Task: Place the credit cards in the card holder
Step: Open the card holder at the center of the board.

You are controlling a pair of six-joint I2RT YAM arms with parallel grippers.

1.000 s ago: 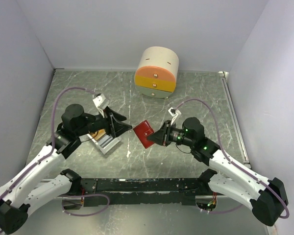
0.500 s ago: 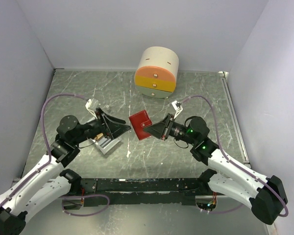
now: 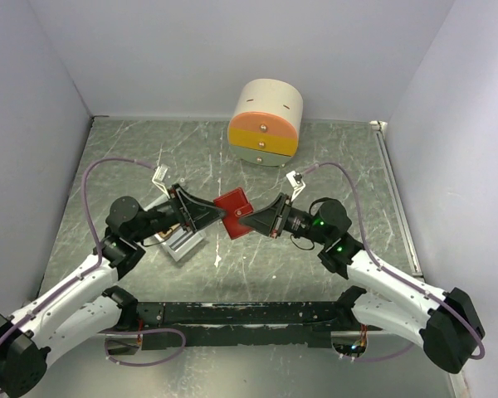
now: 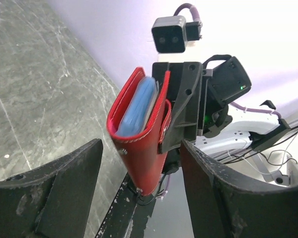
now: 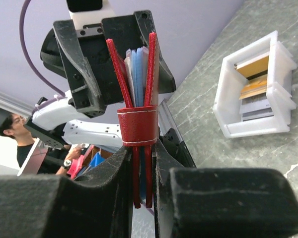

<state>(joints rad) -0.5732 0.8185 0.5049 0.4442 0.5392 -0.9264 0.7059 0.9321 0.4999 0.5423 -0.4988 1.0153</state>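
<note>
My right gripper point(image 5: 141, 154) is shut on one end of the red card holder point(image 5: 137, 124) and holds it above the table, edge-on, with pale-blue sleeves showing between the covers. From above, the card holder point(image 3: 234, 213) hangs between the two arms. My left gripper point(image 4: 140, 166) is open, and its two fingers straddle the free end of the card holder point(image 4: 139, 144) with gaps on both sides. Orange-gold and dark credit cards point(image 5: 254, 80) stand in the white tray point(image 5: 227, 117) on the table.
The white tray point(image 3: 181, 243) lies under my left wrist, partly hidden by the arm. A round cream-and-orange drawer box point(image 3: 266, 122) stands at the back of the marbled grey table. White walls close in the left, back and right sides.
The right gripper has lifted the card holder and carried it left. The left arm has stayed over the tray, and its open fingers now straddle the holder.
</note>
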